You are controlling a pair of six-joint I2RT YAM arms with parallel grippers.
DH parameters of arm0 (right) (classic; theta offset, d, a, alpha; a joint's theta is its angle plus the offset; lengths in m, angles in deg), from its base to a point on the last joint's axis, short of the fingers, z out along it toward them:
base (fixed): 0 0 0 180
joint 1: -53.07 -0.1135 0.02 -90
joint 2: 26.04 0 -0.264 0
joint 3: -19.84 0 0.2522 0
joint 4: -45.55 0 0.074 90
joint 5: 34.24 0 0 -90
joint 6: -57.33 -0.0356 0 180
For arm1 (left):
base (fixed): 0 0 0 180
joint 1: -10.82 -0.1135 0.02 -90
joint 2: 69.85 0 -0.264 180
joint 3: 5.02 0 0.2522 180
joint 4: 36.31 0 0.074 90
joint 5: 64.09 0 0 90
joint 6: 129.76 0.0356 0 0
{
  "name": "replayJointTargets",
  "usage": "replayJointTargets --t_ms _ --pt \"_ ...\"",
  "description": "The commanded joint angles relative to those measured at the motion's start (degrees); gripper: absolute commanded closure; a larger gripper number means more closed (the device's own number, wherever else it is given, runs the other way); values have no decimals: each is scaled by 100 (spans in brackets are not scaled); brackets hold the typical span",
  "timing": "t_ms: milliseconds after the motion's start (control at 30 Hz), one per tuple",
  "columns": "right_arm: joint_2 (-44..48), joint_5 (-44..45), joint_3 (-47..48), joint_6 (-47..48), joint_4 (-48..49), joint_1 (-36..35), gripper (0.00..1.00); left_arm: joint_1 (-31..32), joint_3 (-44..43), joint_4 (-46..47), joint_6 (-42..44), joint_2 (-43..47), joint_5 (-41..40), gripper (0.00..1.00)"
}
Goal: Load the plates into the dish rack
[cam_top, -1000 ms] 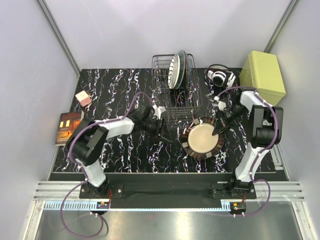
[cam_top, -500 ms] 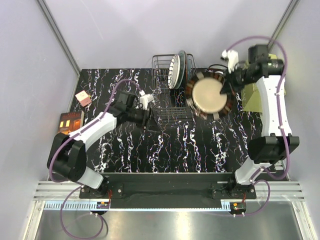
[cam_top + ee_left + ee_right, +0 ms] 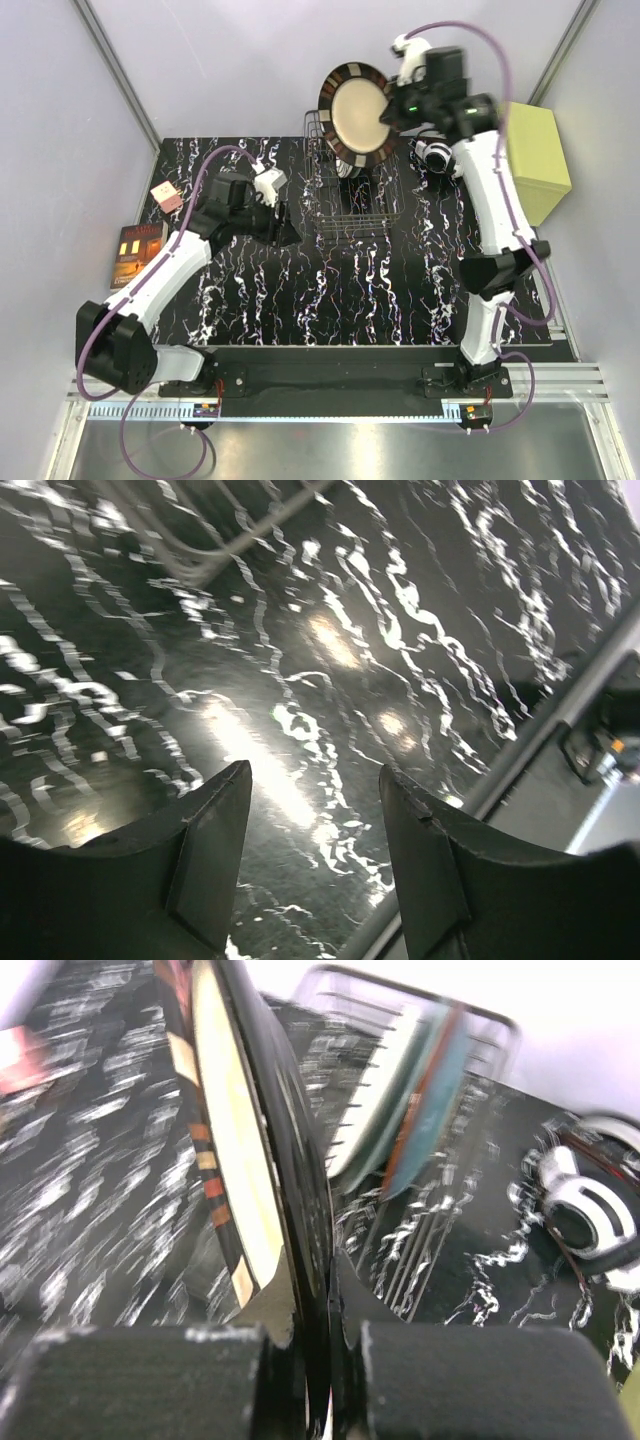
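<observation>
Firstly, tabletop (image 3: 400,290): glossy black sheet with white marble-like veining. Lamp glare lies on it in the left wrist view.
Cream plate (image 3: 355,108): round and glazed, with a cream centre and a dark rim banded in brown, orange and pale blocks. It is held in the air over the far end of the dish rack, its face tilted toward the top camera. The right wrist view shows it edge-on.
Right jaws: pinched shut on the cream plate's rim, with one dark finger (image 3: 150,1385) against each face.
Left jaws: parted partway, with nothing between the two matte dark fingers (image 3: 215,830). They hang over bare tabletop to the left of the rack.
Dish rack (image 3: 352,215): rectangular basket of thin dark wire with upright slots, standing at the middle of the tabletop's far part.
Racked plates (image 3: 390,1080): on edge in the far slots, a pale one in front and teal behind it, one with a brown rim.
Hard to make out: motion blur in the right wrist view smears the racked plates, so their count is unsure. From above, the cream plate covers most of them.
Yellow-green box (image 3: 535,150): matte and boxy, at the far right corner, partly behind the right arm.
White-and-black headphones: between the rack and the box.
Book (image 3: 135,255) and small pink box (image 3: 166,197): at the tabletop's left edge.
</observation>
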Motion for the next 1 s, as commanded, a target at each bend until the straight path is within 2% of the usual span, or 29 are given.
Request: replayJointTargets --t_ms 0,67,200,433,533,667,967 --pt "294 3401 -565 -856 2820 -955 100 -152 26 73 121 308 -630 43" --pt "153 3848 -522 -1004 3146 -1097 100 -240 61 82 94 326 -631 43" --pt "-513 4711 135 -1120 3331 -1484 100 -319 149 196 24 352 -569 43" --pt "-1525 6944 602 549 4981 -2398 100 -320 570 415 -187 650 -481 44" --pt "-1921 7113 875 831 4984 -2566 100 -328 790 609 -240 870 -507 43" --pt "-2071 7122 726 902 4966 -2619 100 -372 896 715 -240 1029 -727 44" --pt "-2238 7332 629 401 4624 -2619 100 -381 1072 855 -222 1319 -736 43"
